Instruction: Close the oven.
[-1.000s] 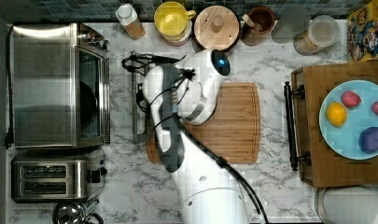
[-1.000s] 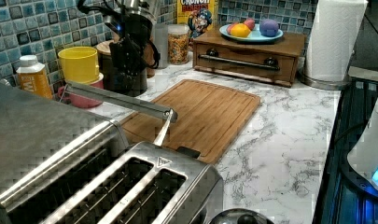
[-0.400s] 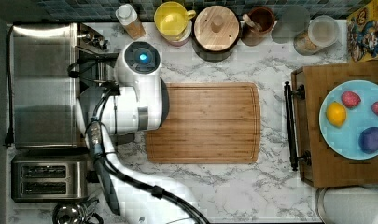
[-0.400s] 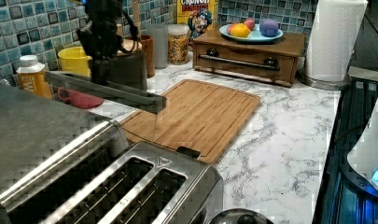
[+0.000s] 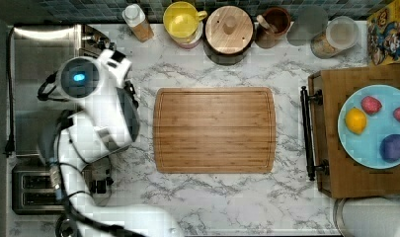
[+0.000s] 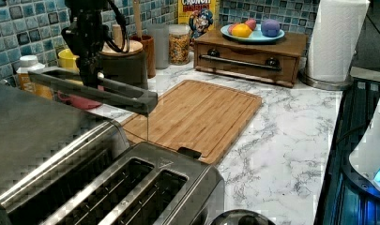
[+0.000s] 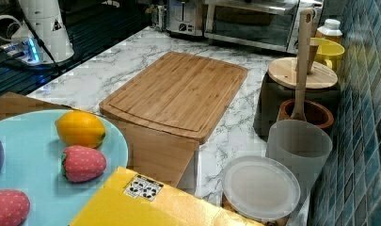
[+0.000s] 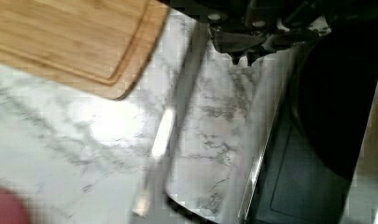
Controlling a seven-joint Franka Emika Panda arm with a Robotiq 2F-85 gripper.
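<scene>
The oven (image 5: 42, 74) was brushed steel with a glossy glass door (image 8: 210, 140); the desk (image 5: 212, 202) was polished marble, the cutting board (image 5: 215, 129) matt wood

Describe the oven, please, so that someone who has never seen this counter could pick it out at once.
Start from the bamboo cutting board in the middle of the marble counter and go to the top view's left edge. There stands the oven, a large boxy brushed-steel appliance with a glass door and bar handle. Its neighbour, the two-slot toaster, is smaller and has open slots on top.
</scene>
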